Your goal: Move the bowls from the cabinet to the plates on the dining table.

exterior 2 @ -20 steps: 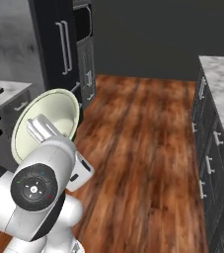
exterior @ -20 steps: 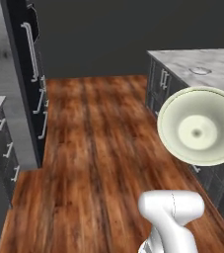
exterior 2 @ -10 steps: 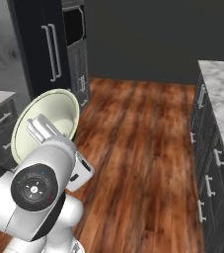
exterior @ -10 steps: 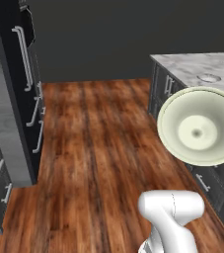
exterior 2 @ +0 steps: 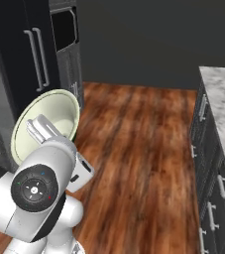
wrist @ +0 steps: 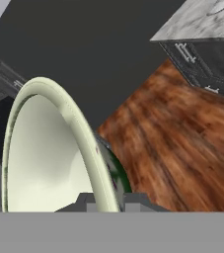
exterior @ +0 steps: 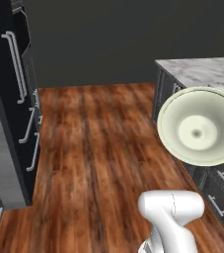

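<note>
**Bowl gripped on edge, carried over the wooden floor**

From my remote seat, the biggest thing I see is the wooden floor [exterior: 98, 163], reddish-brown planks running away toward a dark grey wall [exterior: 133, 39]. On the left of the left base view stands a tall dark cabinet front [exterior: 7, 99] with long vertical silver bar handles [exterior: 17, 66]; the right base view shows the same dark fronts and, beside them, a dark recessed opening [exterior 2: 64, 30]. On the right side I see the dining table [exterior: 202, 71], its white marble-look top veined in grey over dark grey fronts with short silver handles.

My arm [exterior 2: 39, 198] rises in the foreground of both base views. The gripper [wrist: 108, 200] is clamped on the rim of one bowl [exterior: 198, 127], a finger on each side of the rim at the bottom of the hand view. The bowl is tipped on edge, its pale cream-green inside facing the left base camera. It hangs in the air above the floor, well short of the far corner of the table, touching nothing but the fingers.
</note>
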Robot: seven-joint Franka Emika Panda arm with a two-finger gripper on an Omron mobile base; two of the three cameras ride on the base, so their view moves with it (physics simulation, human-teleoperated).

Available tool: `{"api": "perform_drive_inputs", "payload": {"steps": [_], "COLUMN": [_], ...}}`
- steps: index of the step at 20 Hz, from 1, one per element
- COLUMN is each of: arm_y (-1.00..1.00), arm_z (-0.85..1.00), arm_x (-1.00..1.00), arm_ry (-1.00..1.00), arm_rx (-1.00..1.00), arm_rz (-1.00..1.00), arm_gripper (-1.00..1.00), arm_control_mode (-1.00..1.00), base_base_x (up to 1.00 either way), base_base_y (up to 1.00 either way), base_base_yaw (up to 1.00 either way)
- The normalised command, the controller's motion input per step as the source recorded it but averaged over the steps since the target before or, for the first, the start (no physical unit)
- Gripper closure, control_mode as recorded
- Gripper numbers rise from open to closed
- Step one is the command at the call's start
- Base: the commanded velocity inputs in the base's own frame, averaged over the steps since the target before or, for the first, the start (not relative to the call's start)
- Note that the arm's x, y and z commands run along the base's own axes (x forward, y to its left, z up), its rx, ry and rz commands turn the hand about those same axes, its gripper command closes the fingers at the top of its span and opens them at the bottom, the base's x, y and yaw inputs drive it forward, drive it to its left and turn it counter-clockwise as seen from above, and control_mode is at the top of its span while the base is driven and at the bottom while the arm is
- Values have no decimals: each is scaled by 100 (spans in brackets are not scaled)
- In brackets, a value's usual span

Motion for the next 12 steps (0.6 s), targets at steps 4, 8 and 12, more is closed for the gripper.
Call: {"api": "perform_drive_inputs", "payload": {"steps": [4, 8, 12], "arm_y": [0, 0, 0], "arm_z": [0, 0, 0], "arm_x": [0, 0, 0], "arm_ry": [0, 0, 0], "arm_rx": [0, 0, 0], "arm_rz": [0, 0, 0], "arm_gripper": [100, 100, 100], "arm_control_mode": [100, 100, 100], "base_base_x": [78, 79, 80], "base_base_y": [-31, -30, -28], "base_base_yaw": [0, 0, 0]}}
